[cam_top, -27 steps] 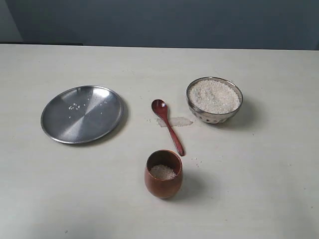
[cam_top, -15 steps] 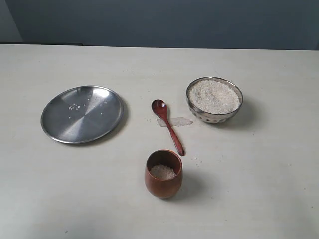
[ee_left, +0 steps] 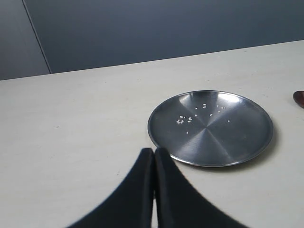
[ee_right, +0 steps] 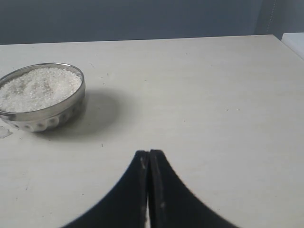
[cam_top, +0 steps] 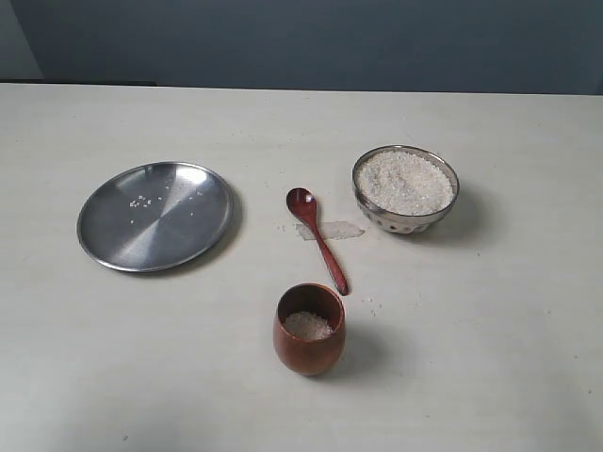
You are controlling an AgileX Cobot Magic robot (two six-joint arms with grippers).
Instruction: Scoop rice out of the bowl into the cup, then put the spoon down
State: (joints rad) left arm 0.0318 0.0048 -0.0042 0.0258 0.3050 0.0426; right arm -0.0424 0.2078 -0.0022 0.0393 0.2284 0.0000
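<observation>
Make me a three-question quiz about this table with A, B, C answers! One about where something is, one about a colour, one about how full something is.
1. The spoon lies on the table between the plate and what? A) the bowl B) a fork C) a bottle
2. What colour is the cup? A) blue B) reddish-brown C) green
3. How is the bowl? A) empty B) full of rice nearly to its rim C) tipped over
Answers: 1 A: plate on one side, bowl on the other. 2 B: its wooden wall shows it. 3 B: white grains fill it.
</observation>
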